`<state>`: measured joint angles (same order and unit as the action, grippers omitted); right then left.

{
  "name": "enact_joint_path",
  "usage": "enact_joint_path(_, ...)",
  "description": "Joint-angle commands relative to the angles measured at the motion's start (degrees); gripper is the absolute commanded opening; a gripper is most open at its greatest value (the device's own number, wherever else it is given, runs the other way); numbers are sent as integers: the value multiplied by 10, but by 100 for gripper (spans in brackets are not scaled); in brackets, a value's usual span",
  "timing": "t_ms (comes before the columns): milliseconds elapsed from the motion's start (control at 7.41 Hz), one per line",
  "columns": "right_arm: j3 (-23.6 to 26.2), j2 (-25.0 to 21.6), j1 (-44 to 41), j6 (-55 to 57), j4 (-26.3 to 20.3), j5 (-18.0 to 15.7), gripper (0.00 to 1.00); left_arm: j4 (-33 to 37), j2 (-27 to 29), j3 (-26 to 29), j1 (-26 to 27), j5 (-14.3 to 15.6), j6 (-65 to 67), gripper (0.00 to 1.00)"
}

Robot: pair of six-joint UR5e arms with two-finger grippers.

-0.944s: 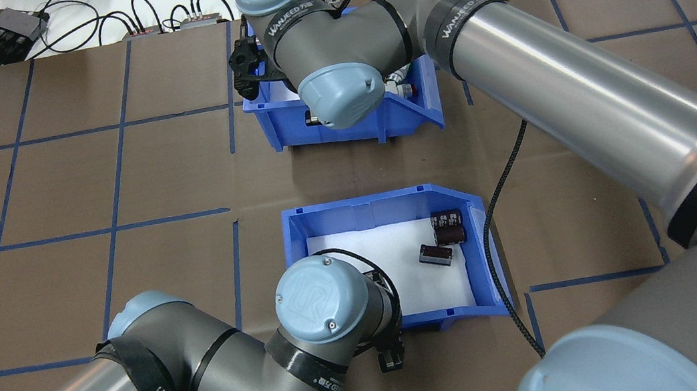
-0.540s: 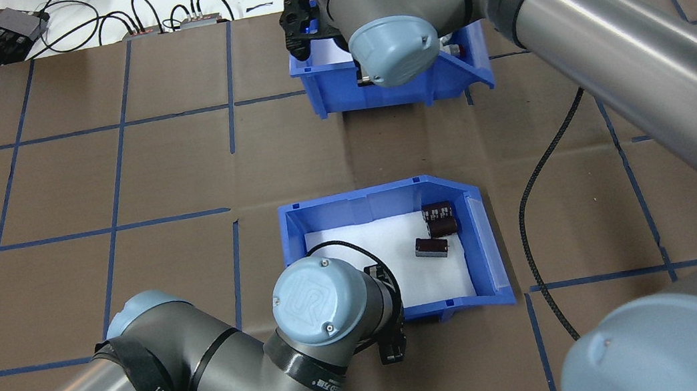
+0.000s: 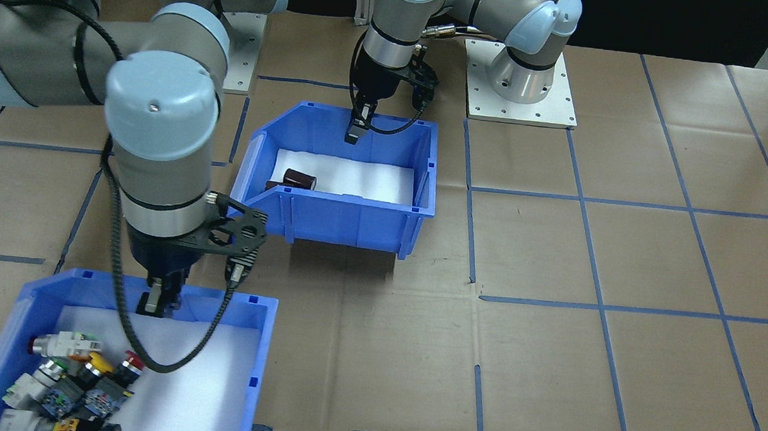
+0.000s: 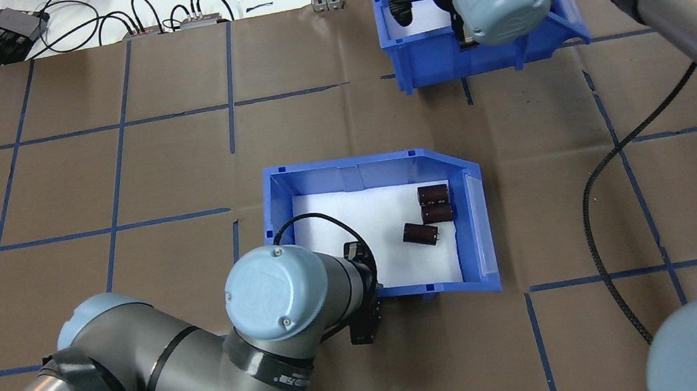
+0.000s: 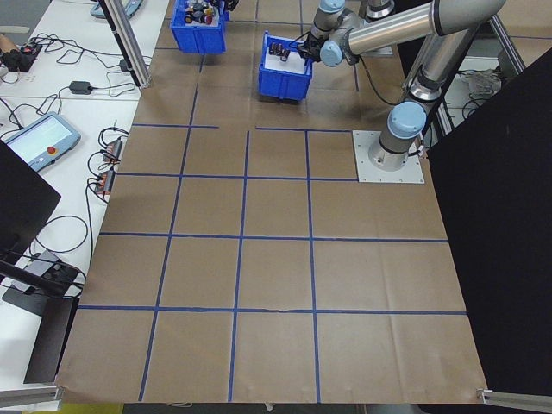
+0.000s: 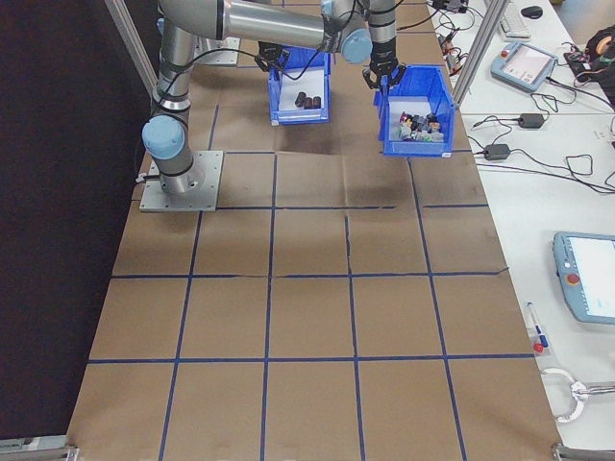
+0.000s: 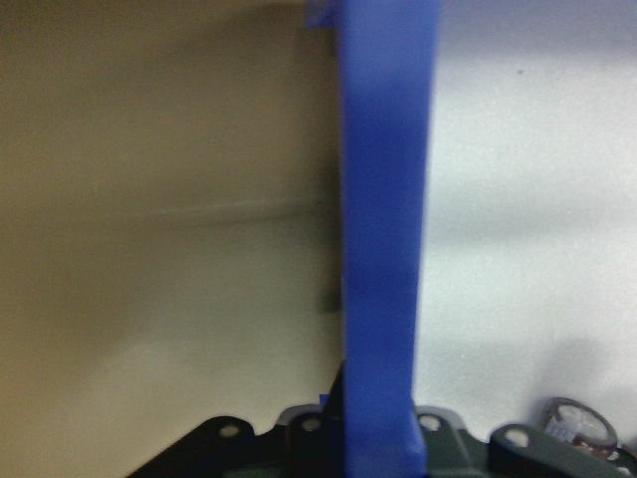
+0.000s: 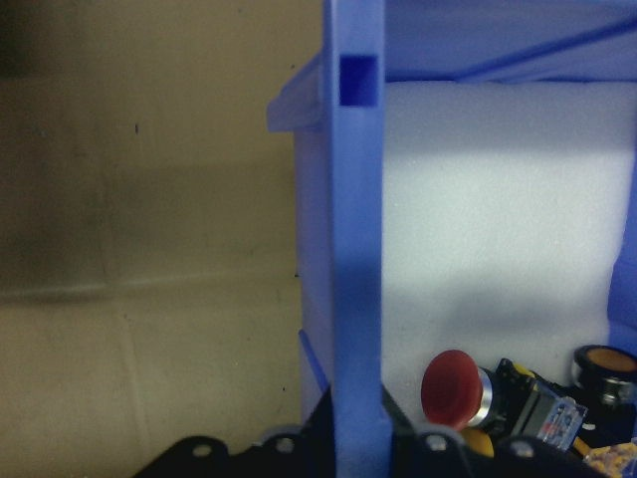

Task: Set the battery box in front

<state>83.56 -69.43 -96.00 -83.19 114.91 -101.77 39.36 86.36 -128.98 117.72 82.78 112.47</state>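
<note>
With my left gripper (image 3: 355, 133) clamped on the near wall of the battery box (image 4: 380, 178) mid-tabletop and my right gripper (image 3: 156, 302) gripping the switch bin (image 3: 256, 363) at the far edge, the swap looks unfinished

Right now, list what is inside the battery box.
The battery box holds a white foam floor and three dark brown cylindrical cells near its sloped side. The left arm's wrist covers the near left corner, so anything there is hidden.
</note>
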Motion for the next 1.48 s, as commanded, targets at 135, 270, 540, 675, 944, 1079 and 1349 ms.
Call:
enact_joint_path(135,133,-108,92,-85,22,45,0,80,-57,0,-150,-9,-205,0)
enact_joint_path(270,184,-142,121,-112,36,59,0,91,-60,0,-199,-28,-255,0)
enact_joint_path(540,278,-208,160,-168,87,64,0,100,-46,14,-287,-36,-353,0)
enact_joint_path(675,307,-230,186,-202,91,72,0,112,-34,36,-309,-44,-380,0)
enact_joint_path(944,343,-269,231,-261,91,87,0,125,40,115,-309,-59,-382,0)
enact_joint_path(1079,355,-274,243,-265,91,100,0,125,86,150,-293,-62,-372,0)
enact_joint_path(1349,355,-275,244,-265,91,100,0,123,139,205,-266,-68,-339,0)
